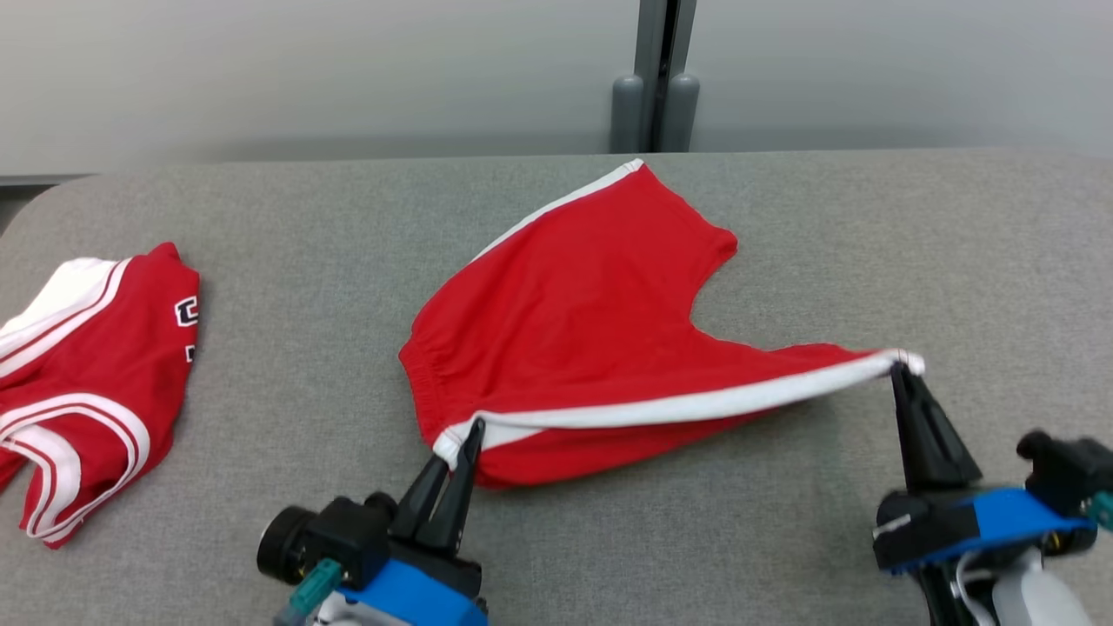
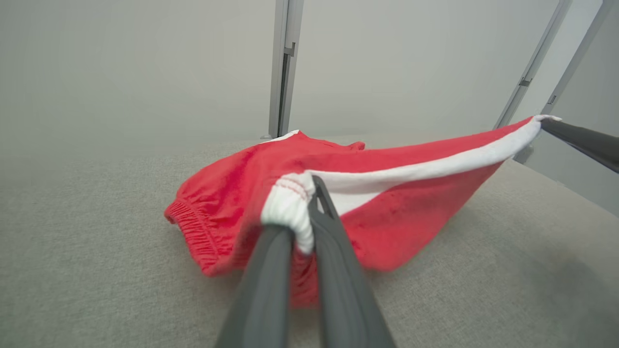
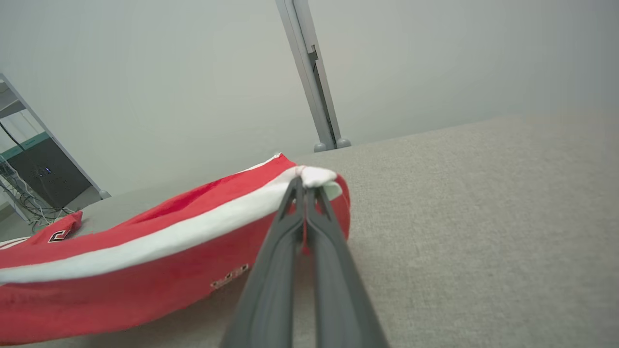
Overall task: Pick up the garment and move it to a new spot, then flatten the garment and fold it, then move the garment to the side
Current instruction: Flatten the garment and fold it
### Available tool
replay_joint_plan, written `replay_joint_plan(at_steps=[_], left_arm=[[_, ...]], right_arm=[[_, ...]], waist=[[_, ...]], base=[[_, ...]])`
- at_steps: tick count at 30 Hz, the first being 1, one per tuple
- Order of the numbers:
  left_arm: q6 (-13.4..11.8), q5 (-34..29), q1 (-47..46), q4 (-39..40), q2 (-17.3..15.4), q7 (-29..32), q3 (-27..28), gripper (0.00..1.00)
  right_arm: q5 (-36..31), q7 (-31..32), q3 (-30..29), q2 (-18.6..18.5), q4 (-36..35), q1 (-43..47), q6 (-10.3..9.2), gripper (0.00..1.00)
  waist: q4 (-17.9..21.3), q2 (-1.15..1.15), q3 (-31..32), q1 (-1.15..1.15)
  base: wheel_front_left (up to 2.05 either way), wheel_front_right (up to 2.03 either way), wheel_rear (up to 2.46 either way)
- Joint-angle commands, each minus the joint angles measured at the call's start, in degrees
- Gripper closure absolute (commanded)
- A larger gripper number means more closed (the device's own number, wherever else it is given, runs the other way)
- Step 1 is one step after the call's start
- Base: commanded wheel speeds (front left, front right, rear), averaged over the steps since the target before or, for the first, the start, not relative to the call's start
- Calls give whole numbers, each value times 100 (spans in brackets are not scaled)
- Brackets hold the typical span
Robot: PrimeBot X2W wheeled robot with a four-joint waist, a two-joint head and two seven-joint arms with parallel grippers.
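The garment (image 1: 574, 322) is a pair of red shorts with a white side stripe, lying mid-table with its near edge lifted. My left gripper (image 1: 465, 435) is shut on the white end of the stripe at the elastic waistband corner (image 2: 290, 203). My right gripper (image 1: 900, 369) is shut on the other end of the stripe at the leg hem (image 3: 314, 176). The stripe (image 2: 435, 166) hangs stretched between the two grippers, a little above the table. The far half of the garment rests on the cloth surface.
A second red garment (image 1: 83, 382) with white trim and a letter mark lies crumpled at the table's left edge. The grey fabric table (image 1: 869, 235) ends at a pale wall with a grey post (image 1: 654, 78) behind. Bare table lies right of the shorts.
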State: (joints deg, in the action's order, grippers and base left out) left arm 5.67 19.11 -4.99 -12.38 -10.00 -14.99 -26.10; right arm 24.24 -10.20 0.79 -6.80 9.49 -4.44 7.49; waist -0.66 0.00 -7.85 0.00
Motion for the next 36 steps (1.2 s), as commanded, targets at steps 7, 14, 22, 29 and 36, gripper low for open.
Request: replay_joint_plan(at_steps=[7,14,22,29,36], left_arm=[[8,-93,-686,-95,197,-28,288,100],[27,-139,-1330,-225,478,-28,558,100],[87,-149,-2014,-527,650,-27,724,100],[96,-120,-2472,-712,706,-27,770,100],[-9,164,-2667,-765,714,-27,517,100]], right_arm=[[-125,130,219,-239,450,-1306,1,100],[-330,223,483,-444,1192,-2718,1,100],[-608,269,706,-578,2268,-4270,1,100],[-926,244,890,-631,3406,-5385,1,100],[-1125,97,1197,-561,4432,-6111,1,100]], waist=[[-252,0,-457,0],[-505,0,-1064,0],[-768,0,-1743,0],[-1000,0,-2124,0],[-1141,0,-2299,0]], base=[[0,0,0],[0,0,0],[0,0,0],[0,0,0],[0,0,0]])
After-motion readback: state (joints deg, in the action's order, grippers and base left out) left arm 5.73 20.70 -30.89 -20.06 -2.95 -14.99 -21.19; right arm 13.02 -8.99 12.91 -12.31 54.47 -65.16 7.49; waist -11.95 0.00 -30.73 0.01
